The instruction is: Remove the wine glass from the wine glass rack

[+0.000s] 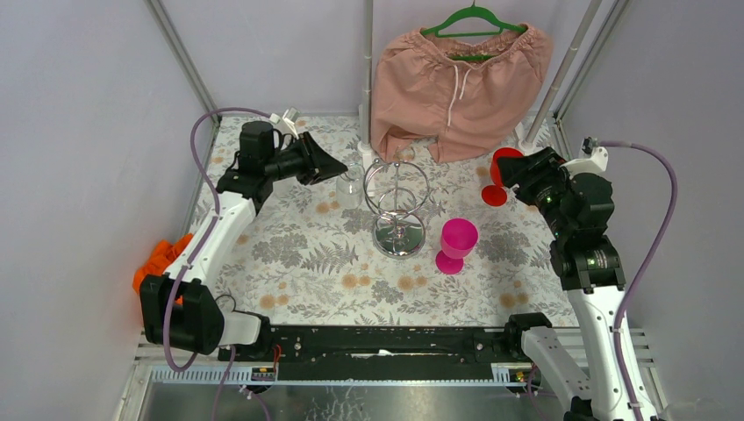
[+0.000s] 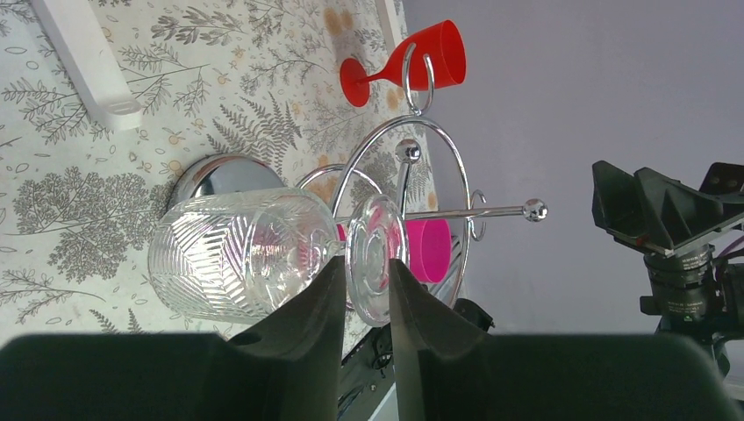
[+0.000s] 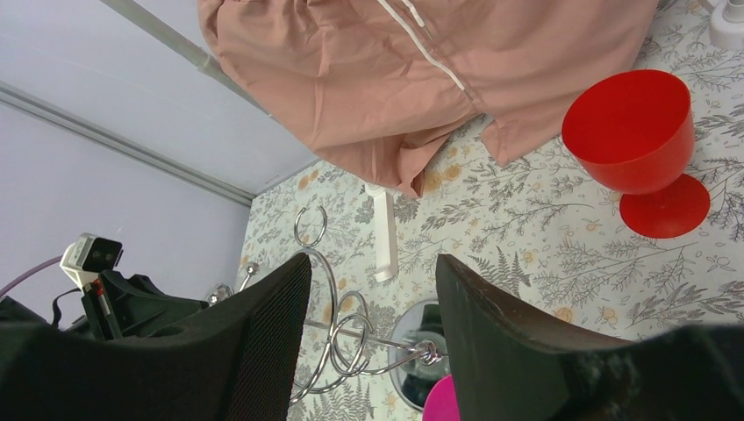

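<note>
The clear cut-glass wine glass (image 1: 350,189) hangs bowl down at the left edge of the chrome wine glass rack (image 1: 397,197). In the left wrist view the glass (image 2: 237,254) lies sideways, and my left gripper (image 2: 364,263) is part open around its round foot (image 2: 375,254). The rack's ring (image 2: 456,189) is right behind the foot; I cannot tell whether they touch. My left gripper also shows in the top view (image 1: 329,167). My right gripper (image 1: 516,168) is open and empty, right of the rack, which shows between its fingers (image 3: 346,338).
A red goblet (image 1: 502,162) stands by my right gripper, also seen in the right wrist view (image 3: 636,132). A pink goblet (image 1: 457,244) stands right of the rack's base (image 1: 399,239). Pink shorts on a green hanger (image 1: 456,79) hang at the back. An orange cloth (image 1: 158,259) lies at the left edge.
</note>
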Robot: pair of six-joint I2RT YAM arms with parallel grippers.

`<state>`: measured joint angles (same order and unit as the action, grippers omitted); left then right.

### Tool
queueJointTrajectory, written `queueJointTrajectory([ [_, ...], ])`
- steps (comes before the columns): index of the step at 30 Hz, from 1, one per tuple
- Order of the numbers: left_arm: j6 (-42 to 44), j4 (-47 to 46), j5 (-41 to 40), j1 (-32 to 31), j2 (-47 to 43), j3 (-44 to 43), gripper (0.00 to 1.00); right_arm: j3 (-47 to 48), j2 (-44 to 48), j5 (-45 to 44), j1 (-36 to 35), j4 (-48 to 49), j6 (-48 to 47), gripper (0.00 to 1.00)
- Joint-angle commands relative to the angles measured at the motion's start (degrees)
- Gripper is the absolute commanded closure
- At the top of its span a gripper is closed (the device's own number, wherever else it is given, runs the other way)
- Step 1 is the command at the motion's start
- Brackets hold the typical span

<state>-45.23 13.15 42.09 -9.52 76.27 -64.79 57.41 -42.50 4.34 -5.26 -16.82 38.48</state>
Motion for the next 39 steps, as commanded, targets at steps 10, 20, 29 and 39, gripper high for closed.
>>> queueJointTrajectory([
  [10, -1.06, -7.39, 3.66, 0.56, 2.77, 0.66, 0.7, 0.25, -0.36, 1.55, 0.05, 3.16, 0.46, 0.38],
  [20, -1.7, -7.61, 3.46, 0.57, 2.66, 0.16, 0.85, -0.21, -0.61, 1.55, -0.01, 3.5, 0.53, 0.38],
  [29, -3.9, -8.66, 4.09, 0.55, 4.02, -0.7, 0.97, -1.08, -0.23, 1.46, 0.04, 3.79, 0.54, 0.38],
  [39, -14.41, -20.37, 9.92, 0.98, 6.21, 2.36, 1.0, -1.77, -0.12, 1.29, 0.0, 4.05, 0.63, 0.38],
])
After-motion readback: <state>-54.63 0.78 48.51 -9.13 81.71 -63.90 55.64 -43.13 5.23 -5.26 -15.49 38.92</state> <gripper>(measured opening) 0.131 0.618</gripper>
